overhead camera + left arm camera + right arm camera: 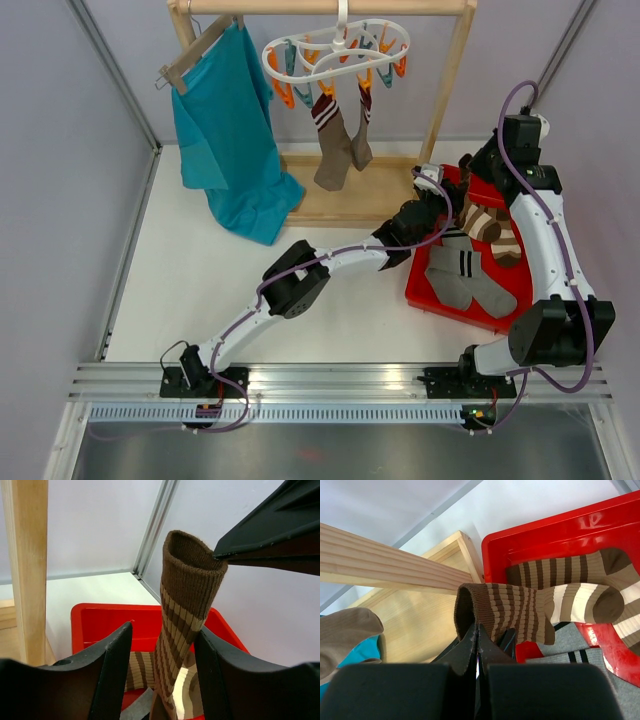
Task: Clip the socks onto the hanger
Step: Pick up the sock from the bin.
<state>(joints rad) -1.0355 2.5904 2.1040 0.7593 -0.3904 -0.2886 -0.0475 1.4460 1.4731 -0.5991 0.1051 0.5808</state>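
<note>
My right gripper [477,627] is shut on the cuff of a brown-and-tan striped sock [510,612] and holds it up over the red tray [540,540]. In the left wrist view the sock [187,580] stands upright between the jaws of my open left gripper [162,630]. It brushes the right-hand jaw and has a gap to the left one. The right gripper's fingers [270,530] pinch its rim. From above, both grippers meet at the tray's far left corner [440,200]. The white hanger [335,55] hangs on the rack rail with two socks [335,140] clipped to it.
The red tray [440,290] holds grey socks [465,280] and more striped socks [490,225]. The wooden rack post [448,85] and base [350,195] stand just left of the tray. A teal shirt [225,130] hangs on a wooden hanger at the rack's left.
</note>
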